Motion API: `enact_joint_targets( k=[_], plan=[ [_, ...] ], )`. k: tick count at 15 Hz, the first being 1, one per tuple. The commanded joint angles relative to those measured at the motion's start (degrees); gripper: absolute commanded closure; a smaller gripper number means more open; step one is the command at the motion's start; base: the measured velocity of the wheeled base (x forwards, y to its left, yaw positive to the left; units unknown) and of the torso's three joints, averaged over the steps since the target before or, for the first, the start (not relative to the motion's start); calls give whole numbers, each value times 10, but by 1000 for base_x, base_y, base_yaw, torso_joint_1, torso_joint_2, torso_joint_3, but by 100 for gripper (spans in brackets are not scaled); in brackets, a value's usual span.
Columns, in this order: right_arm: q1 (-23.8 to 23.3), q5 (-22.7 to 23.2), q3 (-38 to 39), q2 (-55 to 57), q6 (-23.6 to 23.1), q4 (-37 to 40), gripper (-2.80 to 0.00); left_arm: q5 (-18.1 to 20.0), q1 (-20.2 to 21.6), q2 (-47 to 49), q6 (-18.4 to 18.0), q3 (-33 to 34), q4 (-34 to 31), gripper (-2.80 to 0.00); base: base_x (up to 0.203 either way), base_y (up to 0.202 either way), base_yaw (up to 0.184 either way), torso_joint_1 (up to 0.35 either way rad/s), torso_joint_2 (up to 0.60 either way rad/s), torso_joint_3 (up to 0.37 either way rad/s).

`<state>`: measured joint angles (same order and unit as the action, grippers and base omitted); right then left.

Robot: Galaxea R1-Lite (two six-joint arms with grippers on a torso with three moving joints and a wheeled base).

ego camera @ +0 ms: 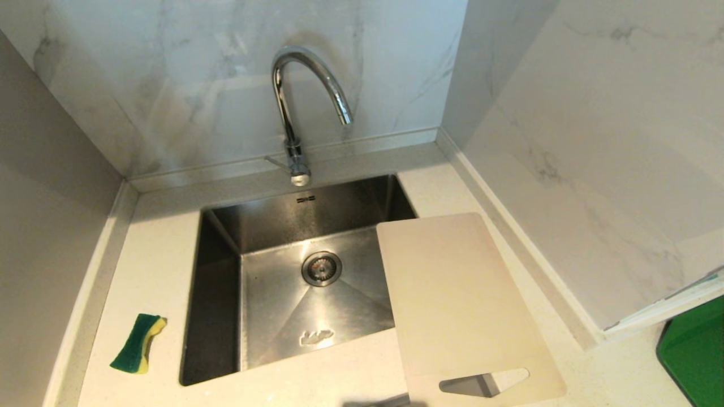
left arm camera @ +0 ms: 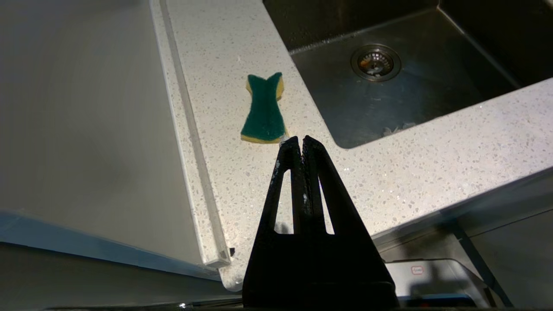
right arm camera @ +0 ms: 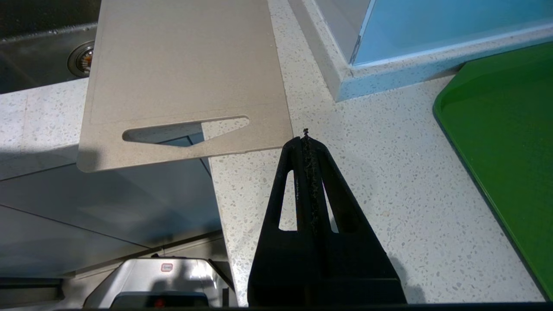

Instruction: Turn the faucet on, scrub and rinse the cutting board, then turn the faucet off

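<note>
The cutting board (ego camera: pixel 461 299) lies flat on the pale speckled worktop (ego camera: pixel 153 265) at the right side of the sink (ego camera: pixel 266 226); its far left corner reaches out over the basin, and its handle cutout (ego camera: pixel 483 382) sits at the near end, which juts past the worktop's front edge; the board looks dry and bare. Behind the basin the faucet (ego camera: pixel 294 113) rises against the marble backsplash (ego camera: pixel 186 85), its arched spout curving to the right and ending over the sink's back edge; the thin side lever (ego camera: pixel 277 162) pokes out to the left at its base; no water shows at the spout. The steel basin has a round drain (ego camera: pixel 321 268) near its middle and a small patch of residue (ego camera: pixel 317 337) near its front wall. On the left of the sink a green and yellow sponge (ego camera: pixel 137 342) rests on the worktop, well apart from the board. At the far right a green tray (ego camera: pixel 696 356) sits on the worktop beyond the wall's corner. The left gripper (left arm camera: pixel 297 142) hangs just short of the sponge's near end, jaws pressed together and empty; the right gripper (right arm camera: pixel 306 137) hangs near the board's handle-end corner, jaws likewise pressed together, holding nothing.
</note>
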<state>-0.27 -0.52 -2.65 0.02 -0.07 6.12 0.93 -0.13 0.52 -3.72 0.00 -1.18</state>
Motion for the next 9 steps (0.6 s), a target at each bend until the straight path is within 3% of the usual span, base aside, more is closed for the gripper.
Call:
enact_joint_targets(
  k=[1,9],
  plan=[
    [0,0,0,0,0,0,0,1,0,-6,-2,1,0,0,0,0,0,0,0,0],
    [0,1,0,0,2,0,0,-8,0,-6,35,1,5,0,0,0,0,0,0,0]
  ],
)
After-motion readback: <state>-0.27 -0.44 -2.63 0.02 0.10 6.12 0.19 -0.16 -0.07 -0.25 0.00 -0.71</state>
